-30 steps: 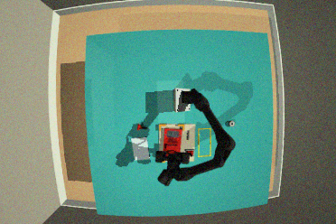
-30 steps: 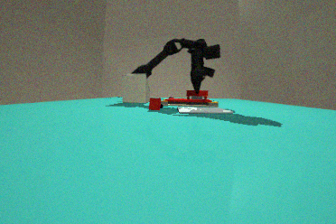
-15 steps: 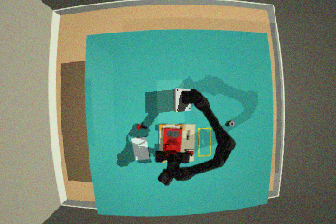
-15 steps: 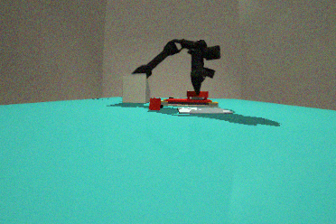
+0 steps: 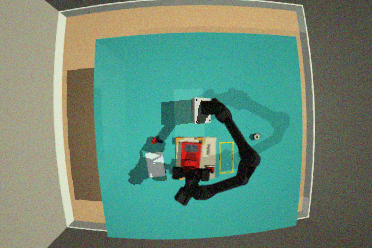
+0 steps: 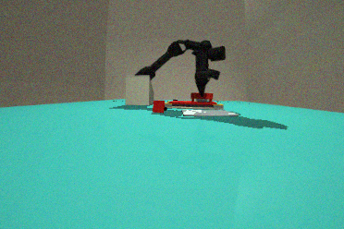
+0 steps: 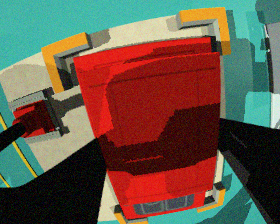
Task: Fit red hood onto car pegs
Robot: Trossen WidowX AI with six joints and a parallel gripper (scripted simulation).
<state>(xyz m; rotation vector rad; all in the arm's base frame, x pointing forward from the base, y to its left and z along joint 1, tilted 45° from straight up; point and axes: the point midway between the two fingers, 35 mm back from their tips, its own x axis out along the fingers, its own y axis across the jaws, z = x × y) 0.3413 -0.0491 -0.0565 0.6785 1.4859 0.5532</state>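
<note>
My gripper is shut on the red hood, one finger at each side. The hood is over the car chassis; in the exterior view a small gap with something grey shows beneath its roof. The chassis sits in the beige jig with orange corner stops. In the wrist view the hood's edges run roughly along the chassis, whose windshield end shows at the bottom. The engine block, pegs and corner holes are hidden, so I cannot tell whether the pegs are in the holes.
A grey-white flat plate lies beside the jig, with a small red block near it. A red piece with a black pin sits in a grey holder on the jig. A small round part lies beyond the yellow outline.
</note>
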